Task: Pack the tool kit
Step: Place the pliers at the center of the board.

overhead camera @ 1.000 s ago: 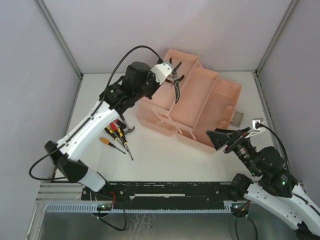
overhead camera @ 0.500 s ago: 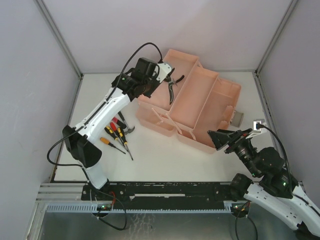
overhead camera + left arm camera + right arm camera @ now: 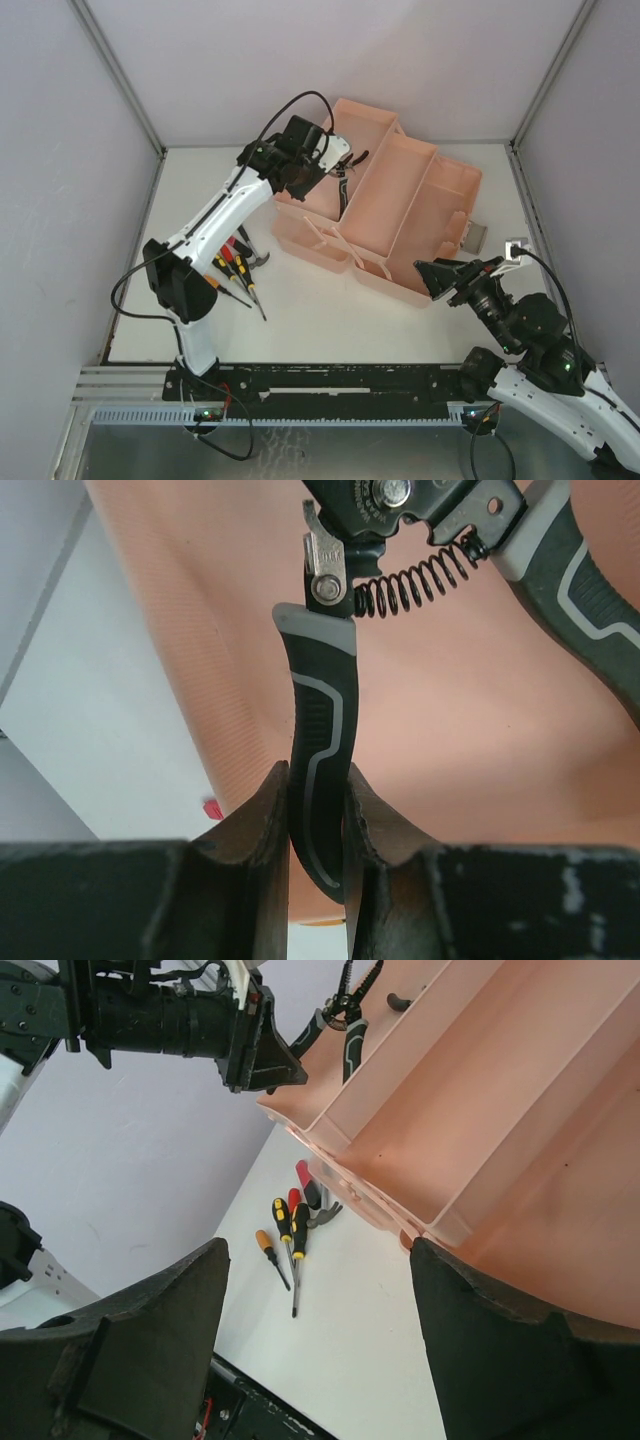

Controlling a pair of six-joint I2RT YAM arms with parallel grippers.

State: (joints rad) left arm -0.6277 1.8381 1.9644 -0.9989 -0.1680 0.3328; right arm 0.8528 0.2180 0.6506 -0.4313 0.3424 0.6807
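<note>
Over on the left, a cluster of screwdrivers is lying on the white table. I am counting four, possibly five, since the red ones overlap. One small hammer is lying just beside them.

The left gripper is reaching out over the left end of the one pink toolbox. Its fingers are squeezing a single handle of the one pair of pliers, and the other handle is springing wide. The pliers are hanging above the box's leftmost tray. The toolbox is lying open with three long trays stepping across it.

An open strip of table is running in front of the box. At the right, the right gripper is hovering just beside the box's near corner, fingers spread and holding nothing.

Pale grey walls are closing in three sides.
</note>
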